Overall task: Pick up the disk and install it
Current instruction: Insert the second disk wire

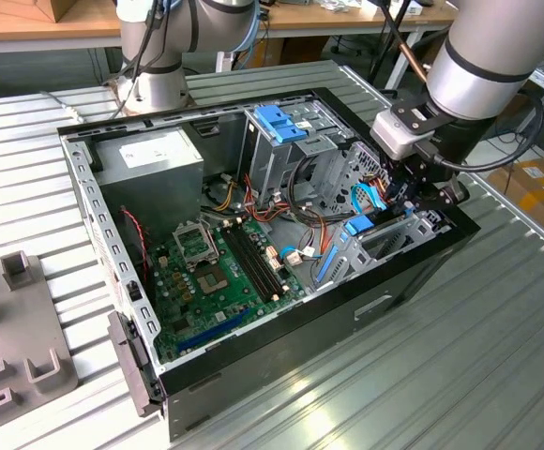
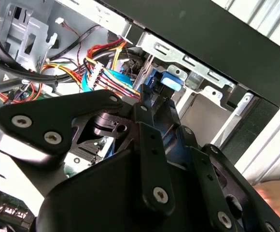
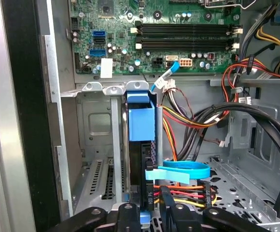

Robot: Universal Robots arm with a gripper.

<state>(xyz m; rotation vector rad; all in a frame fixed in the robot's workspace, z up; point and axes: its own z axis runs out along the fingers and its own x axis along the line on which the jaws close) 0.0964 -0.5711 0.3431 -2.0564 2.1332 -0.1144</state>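
Observation:
The disk [image 3: 141, 123], a dark drive in a bright blue caddy, stands on edge in the metal bay [image 3: 94, 125] by the case's side wall. In the exterior view the disk [image 1: 358, 225] shows as a blue piece low in the case, at that view's right. My gripper [image 3: 147, 213] reaches down into the case [image 1: 281, 323] and is part open around the near end of the disk, one black finger [image 3: 126, 212] on each side. In the second wrist view the gripper [image 2: 152, 99] points at the blue end of the disk [image 2: 171, 79]. The arm's gripper [image 1: 415, 199] hangs over the bay.
A motherboard [image 1: 220, 267] fills the case floor. A power supply [image 1: 150, 159] sits at the back. A fixed blue bracket [image 1: 279, 122] tops the metal cage. Coloured cables [image 3: 188, 121] and a flat blue cable [image 3: 186, 169] crowd beside the bay. A grey fixture [image 1: 14, 328] lies at the exterior view's left.

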